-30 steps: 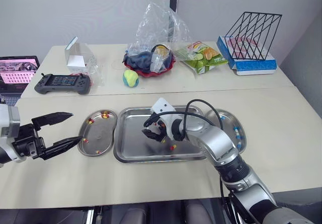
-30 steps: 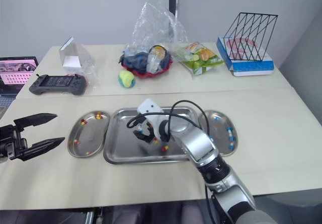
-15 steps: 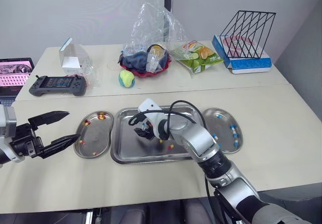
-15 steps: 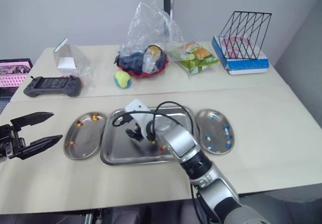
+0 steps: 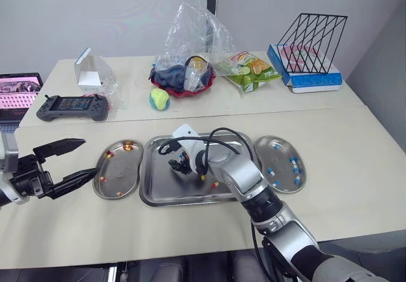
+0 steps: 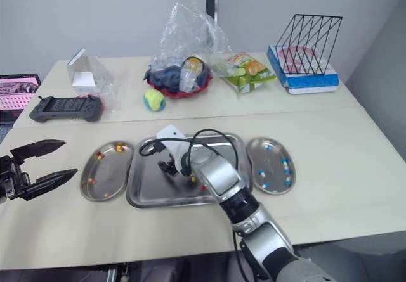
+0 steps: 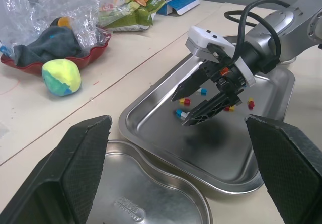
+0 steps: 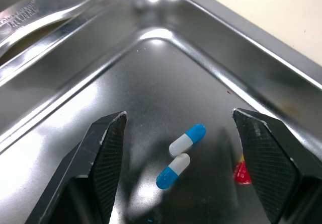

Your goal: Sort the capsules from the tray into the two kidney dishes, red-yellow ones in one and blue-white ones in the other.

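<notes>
**Right tool spread over a blue-white pair in the tray**

The right tool (image 7: 179, 112) hangs low over the left-middle part of the tray (image 5: 158, 194), its two black fingers released and wide apart. Between them, on the tray floor, lie two blue-white capsules (image 8: 187, 139), almost touching each other. A red-yellow capsule (image 8: 241, 172) lies just beside one finger. I judge that the fingers are spread this way so that they can come down on either side of one blue-white capsule. Because the two lie so close, closing on one may push the other.

The sorting is already partly done. The left kidney dish (image 5: 125, 168) holds a few red-yellow capsules (image 5: 129, 146), and the right kidney dish (image 5: 283, 170) holds several blue-white ones (image 5: 294, 163). Both dishes stand just beside the tray, one at each end, so a carry is short. Some capsules of both kinds remain in the tray.

The right arm reaches in from the near right. Its elbow is bent, the forearm crosses the front of the tray, and the wrist tips the fingers down toward the metal.

The left tool (image 5: 90, 158) is also released and grasps nothing. It hovers above the table (image 5: 355, 168), near the outer side of the left kidney dish and pointing toward it, apparently waiting.
</notes>
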